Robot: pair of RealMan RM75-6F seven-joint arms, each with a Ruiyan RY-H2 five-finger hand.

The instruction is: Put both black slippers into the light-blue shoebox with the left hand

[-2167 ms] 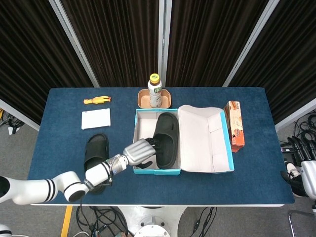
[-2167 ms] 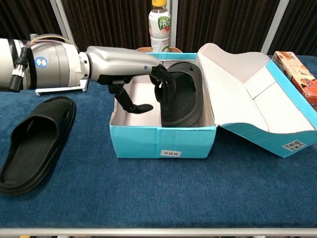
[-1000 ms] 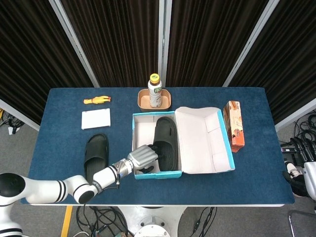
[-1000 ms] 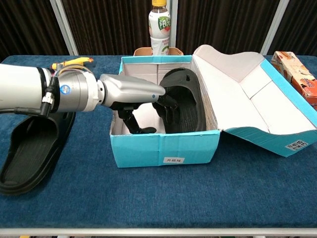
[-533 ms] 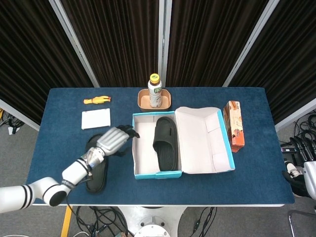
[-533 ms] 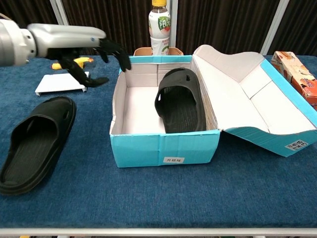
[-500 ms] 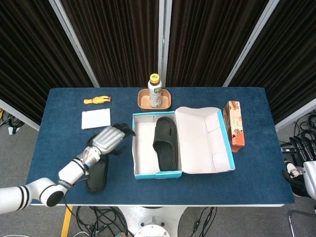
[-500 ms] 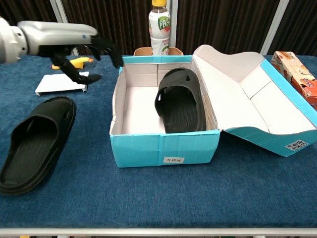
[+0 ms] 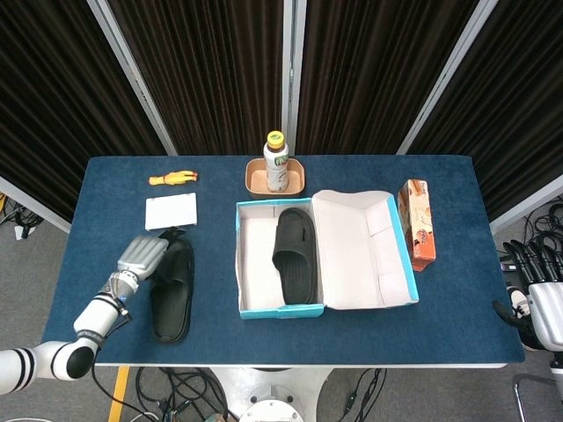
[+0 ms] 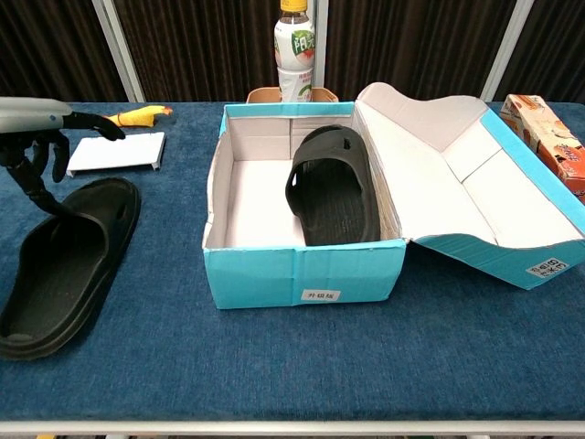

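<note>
Fingers [image 10: 57, 157] of the left hand [image 9: 143, 255] are spread and empty, poised over the toe end of the second black rubber slipper [image 9: 171, 289], which lies flat on the blue-covered bench [image 9: 290, 336] just left of the light-blue cardboard shoebox [image 10: 302, 267]. Its mate, the first black rubber slipper [image 9: 295, 251], already leans against the box's right inner wall, leaving the left half free. A good grasp would pinch the strap or one side edge near the middle, so the sole does not droop. It should be carried over the near-left wall and lowered into the free half. The right hand [image 9: 538, 295] waits off the bench's far right edge, its fingers apparently loose and empty.
</note>
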